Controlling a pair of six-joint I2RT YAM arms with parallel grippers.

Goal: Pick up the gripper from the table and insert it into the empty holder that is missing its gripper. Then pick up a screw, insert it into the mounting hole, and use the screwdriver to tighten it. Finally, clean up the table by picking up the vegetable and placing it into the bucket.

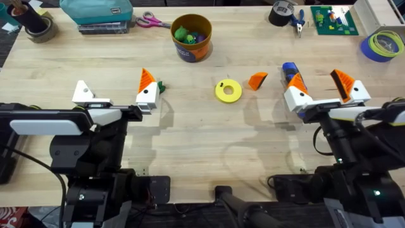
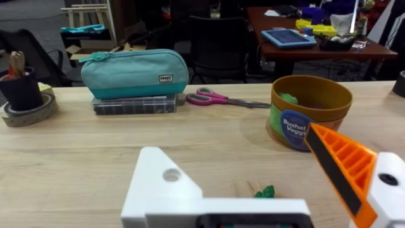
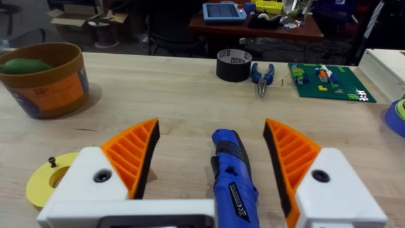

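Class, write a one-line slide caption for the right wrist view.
Open right end effector straddles the blue screwdriver on the table, bucket beyond.

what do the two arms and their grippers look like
Both arms are black with dark cables near their bases. The right gripper has two white plastic mounts, each carrying an orange ribbed wedge finger. The left gripper has one such finger; its other white mount is bare.

The bucket [image 2: 310, 111] is showing a round blue label reading "Bushel" above "Veggi", the rest being cut off by an orange finger. The teal pouch [image 2: 135, 73] is wearing a small white tag whose lettering is too small to read.
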